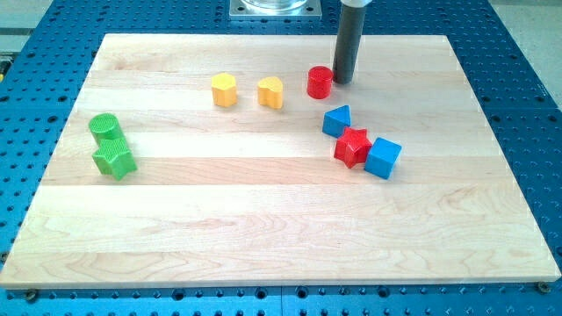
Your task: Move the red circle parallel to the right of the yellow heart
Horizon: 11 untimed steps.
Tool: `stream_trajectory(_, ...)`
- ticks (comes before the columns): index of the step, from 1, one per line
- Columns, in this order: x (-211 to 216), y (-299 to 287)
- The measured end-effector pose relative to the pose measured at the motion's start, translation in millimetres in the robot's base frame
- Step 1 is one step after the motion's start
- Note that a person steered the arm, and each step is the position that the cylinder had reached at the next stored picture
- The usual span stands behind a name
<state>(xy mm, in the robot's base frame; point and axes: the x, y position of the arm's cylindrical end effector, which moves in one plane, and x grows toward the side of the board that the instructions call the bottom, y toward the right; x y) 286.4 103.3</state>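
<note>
The red circle (320, 82) is a short red cylinder near the view's top, right of centre. The yellow heart (270, 92) lies a short way to its left, slightly lower in the view. My tip (342, 80) is the lower end of the dark rod and stands just right of the red circle, touching it or nearly so. A yellow hexagon block (225, 89) lies left of the heart.
A blue triangle (336, 120), a red star (353, 147) and a blue cube (383, 158) cluster below the red circle. A green cylinder (104, 128) and a green star (114, 161) sit at the view's left. The wooden board (263, 237) lies on a blue perforated table.
</note>
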Motion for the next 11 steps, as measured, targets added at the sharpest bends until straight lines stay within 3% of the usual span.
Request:
stream_trajectory(1, -28.7, -7.3)
stream_trajectory(3, 7.9, -36.6)
stream_trajectory(5, 12.1, -36.6)
stream_trajectory(10, 28.1, -5.6)
stream_trajectory(11, 60.5, 8.9)
